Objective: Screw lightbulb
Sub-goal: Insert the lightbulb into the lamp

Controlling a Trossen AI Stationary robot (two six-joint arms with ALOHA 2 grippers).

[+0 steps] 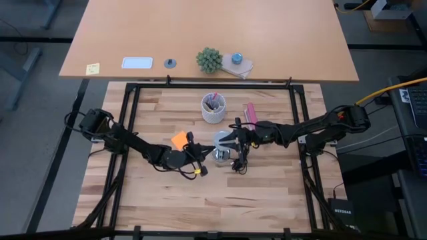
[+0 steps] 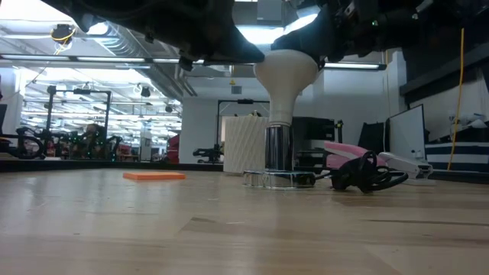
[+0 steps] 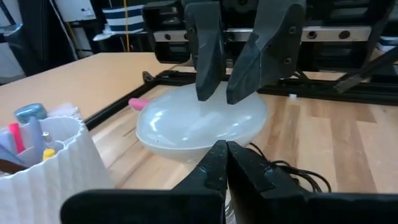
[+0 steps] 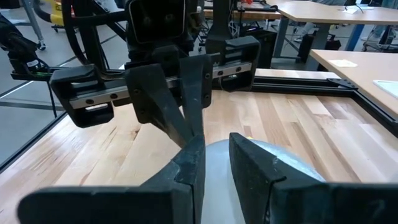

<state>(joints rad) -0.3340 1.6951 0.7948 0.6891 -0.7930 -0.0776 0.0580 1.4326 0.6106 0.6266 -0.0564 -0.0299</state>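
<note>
The lightbulb [image 2: 285,76] is already standing upright in the silvery fitting [image 2: 279,156], its narrow base down in the socket and its rounded end up, near the middle of the desk [image 2: 229,229] and just in front of the white cup of pens [image 1: 213,107]. So the placing looks done; what seems left is the turning home, and how deep the threads are seated cannot be told. The right gripper [image 4: 214,158] is hanging over the bulb's dome with its fingers partly apart, bracketing the top; whether they are truly gripping it is unclear. The left gripper [image 3: 227,165] is sitting just beside the bulb, fingers clenched together on nothing.
</note>
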